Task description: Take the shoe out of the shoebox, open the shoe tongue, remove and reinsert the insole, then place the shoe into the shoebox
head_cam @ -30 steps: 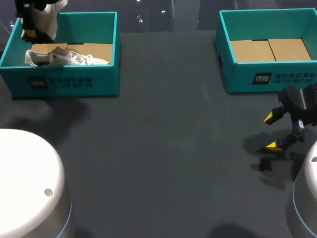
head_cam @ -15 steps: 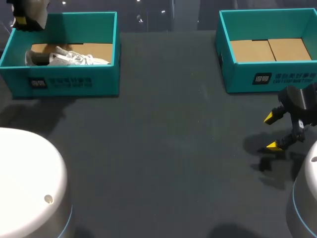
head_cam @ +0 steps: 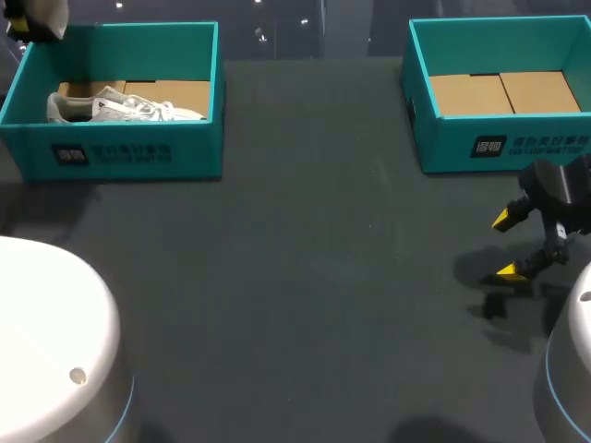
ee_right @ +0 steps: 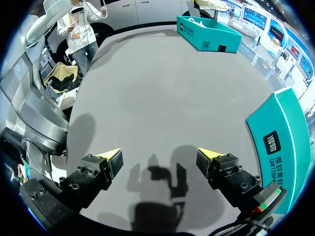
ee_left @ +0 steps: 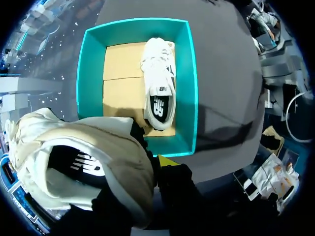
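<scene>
- High above the far left corner of the surface [head_cam: 305,277], the left hand [head_cam: 20,26] pinches the lifted shoe [ee_left: 83,164]. Only one yellow tip shows beside the shoe and the other is hidden behind it, so I cannot tell exactly where the grip sits.
- Straight below it, the left shoebox [ee_left: 189,88] holds a second shoe [ee_left: 158,93], lying along one long wall.
- At the near right, the right hand [head_cam: 506,245] hangs well above the surface. Its fingers are spread wide with nothing between them. It is near the right shoebox [head_cam: 499,148], which shows only its cardboard floor.
- The hold looks to be on soft upper material. A quick swing toward the middle could let the shoe slip or twist free, and it would fall onto the second shoe or the box wall.
- If it is set down tilted, the shoe may roll onto its side. The tongue and opening would then face away from the waiting right hand.
- The two hands are well apart. Bringing both over one small shoe risks the fingers knocking it or each other.
</scene>
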Controlling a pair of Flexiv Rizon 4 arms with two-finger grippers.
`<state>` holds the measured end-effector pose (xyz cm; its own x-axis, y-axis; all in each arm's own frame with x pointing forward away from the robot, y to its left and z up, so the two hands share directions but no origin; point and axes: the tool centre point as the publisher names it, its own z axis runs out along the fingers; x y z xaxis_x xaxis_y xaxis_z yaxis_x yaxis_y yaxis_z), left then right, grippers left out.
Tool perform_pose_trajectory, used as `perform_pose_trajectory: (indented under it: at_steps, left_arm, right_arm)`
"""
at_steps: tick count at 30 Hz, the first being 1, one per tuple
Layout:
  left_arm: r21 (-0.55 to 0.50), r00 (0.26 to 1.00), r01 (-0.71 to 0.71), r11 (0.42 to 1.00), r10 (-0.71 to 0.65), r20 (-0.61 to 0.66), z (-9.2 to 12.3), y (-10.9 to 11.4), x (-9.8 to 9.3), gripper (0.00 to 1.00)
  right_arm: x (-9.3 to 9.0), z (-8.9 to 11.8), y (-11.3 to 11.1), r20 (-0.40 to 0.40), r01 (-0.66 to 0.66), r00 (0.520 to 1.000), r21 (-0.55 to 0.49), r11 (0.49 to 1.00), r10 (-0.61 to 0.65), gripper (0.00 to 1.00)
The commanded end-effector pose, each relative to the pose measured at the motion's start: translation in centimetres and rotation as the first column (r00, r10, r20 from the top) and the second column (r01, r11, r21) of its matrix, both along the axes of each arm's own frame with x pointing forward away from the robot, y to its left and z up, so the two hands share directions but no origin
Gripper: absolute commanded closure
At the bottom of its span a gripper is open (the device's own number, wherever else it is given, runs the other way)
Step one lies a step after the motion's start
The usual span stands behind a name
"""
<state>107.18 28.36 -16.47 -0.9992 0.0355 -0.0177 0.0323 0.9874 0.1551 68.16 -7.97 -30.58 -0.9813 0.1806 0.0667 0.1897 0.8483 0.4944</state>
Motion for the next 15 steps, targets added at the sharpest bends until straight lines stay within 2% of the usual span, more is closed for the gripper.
perform_pose_trajectory:
  at_steps: [1,2,4,15]
  left_arm:
    - [-0.034,0.978,0.208,0.977,-0.209,-0.019,0.0,0.8,1.1,1.00]
    - [-0.057,0.946,0.319,0.946,-0.321,-0.037,0.1,1.1,1.0,1.00]
    - [-0.054,0.805,0.591,0.805,-0.593,-0.035,0.1,2.2,0.0,1.00]
    - [-0.054,0.805,0.591,0.805,-0.593,-0.035,0.1,2.2,0.0,1.00]
  right_arm:
    - [-0.1,0.0,0.0,0.001,0.002,1.000,-0.003,1.000,-0.002,0.00]
    - [-0.1,0.0,0.0,0.001,0.002,1.000,-0.003,1.000,-0.002,0.00]
    - [-0.1,0.0,0.0,0.001,0.002,1.000,-0.003,1.000,-0.002,0.00]
    - [-0.1,0.0,0.0,0.001,0.002,1.000,-0.003,1.000,-0.002,0.00]
